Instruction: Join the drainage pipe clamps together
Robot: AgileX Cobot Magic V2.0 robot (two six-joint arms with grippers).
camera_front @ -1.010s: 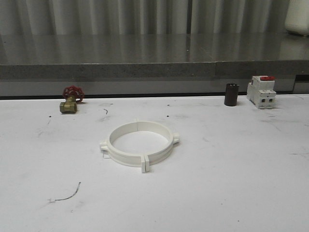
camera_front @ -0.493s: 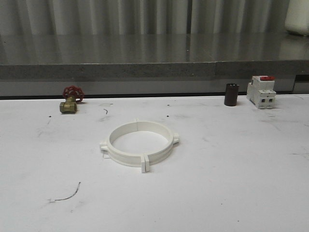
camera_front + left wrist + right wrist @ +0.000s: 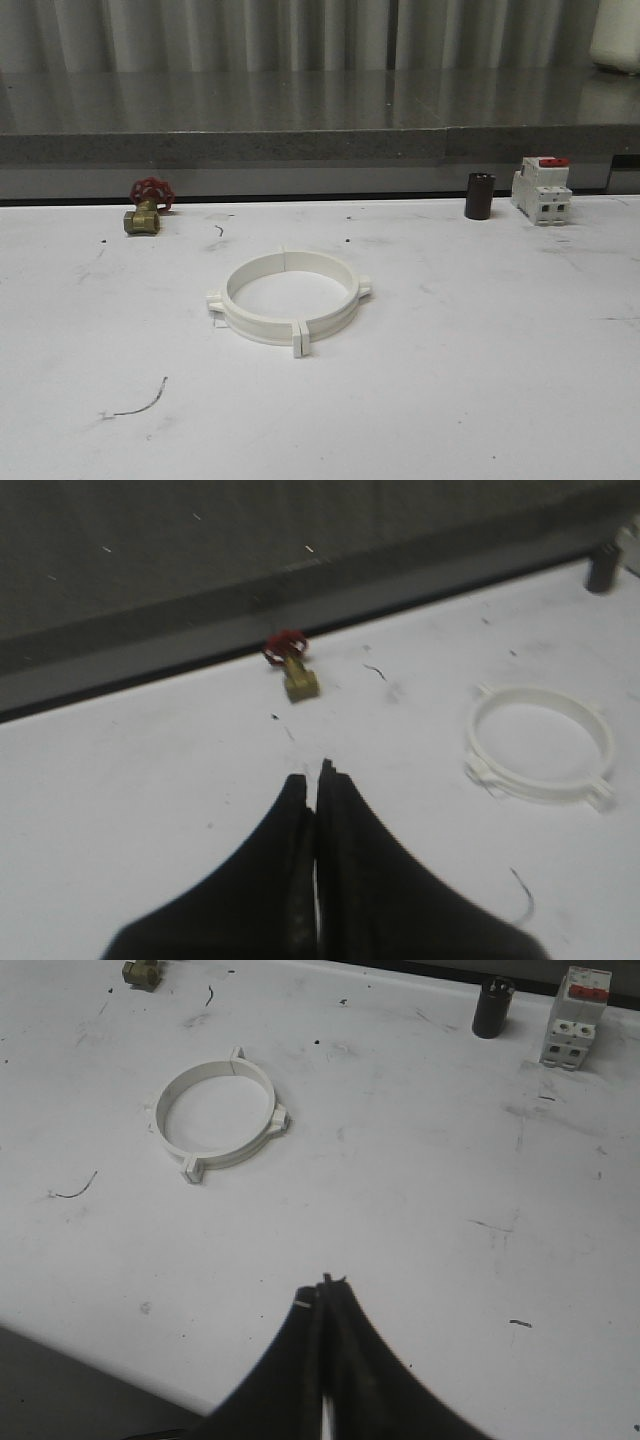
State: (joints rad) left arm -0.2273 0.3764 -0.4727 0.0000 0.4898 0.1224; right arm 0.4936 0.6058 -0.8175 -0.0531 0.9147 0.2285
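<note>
Clamps lie joined, well apart from both closed, empty grippers.

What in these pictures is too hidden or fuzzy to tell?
- Ring of clamps, front view: whether the halves truly lock is too small to see.
- Breaker, right wrist view: lettering too small.
- Brass valve, left wrist view: blurred detail.
- Container, front view: cut off by the edge.

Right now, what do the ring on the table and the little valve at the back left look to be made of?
The drainage pipe clamps: likely moulded plastic, uniform matte white, thin walls with end tabs and a visible seam. The valve: probably brass, judging by its dull yellow-gold body, with a red handwheel, either painted metal or plastic; too small to tell.
</note>
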